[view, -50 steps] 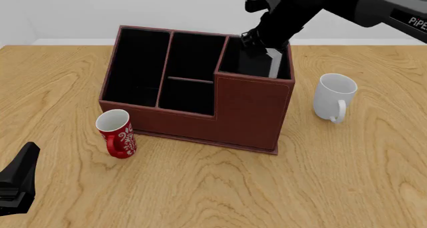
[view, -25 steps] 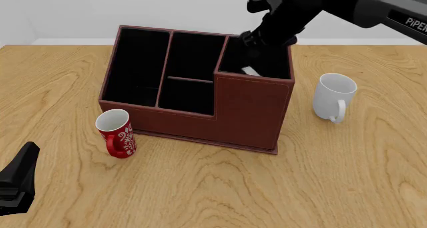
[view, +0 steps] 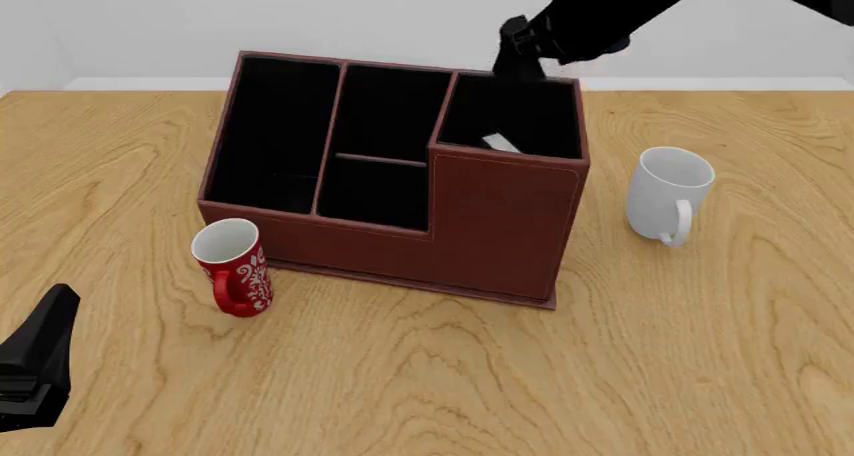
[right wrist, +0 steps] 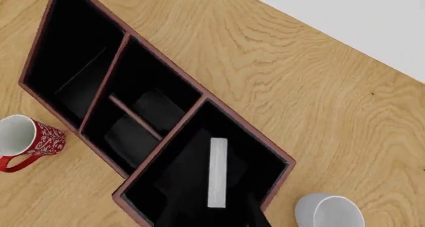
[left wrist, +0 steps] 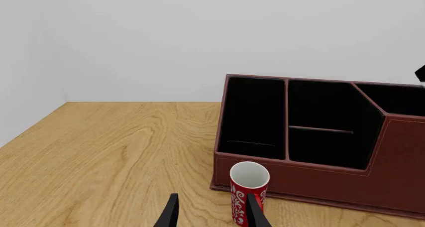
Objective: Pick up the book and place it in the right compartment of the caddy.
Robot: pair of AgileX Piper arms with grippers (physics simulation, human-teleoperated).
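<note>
One book (right wrist: 217, 172) inside right compartment (view: 534, 126); right gripper (view: 521, 51) above, jaws unclear, lift straight; left gripper (left wrist: 211, 216) parted, empty.

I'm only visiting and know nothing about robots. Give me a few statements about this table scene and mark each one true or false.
1. The book is inside the right compartment of the caddy. True.
2. The right tool is clamped on the book. False: it is above the caddy's back edge, clear of the book.
3. The red mug stands in front of the caddy, on the table. True.
4. The white mug sits inside the caddy. False: it stands on the table to the caddy's right.
5. The left tool holds the red mug. False: it is open and holds nothing, with the mug beyond it.
</note>
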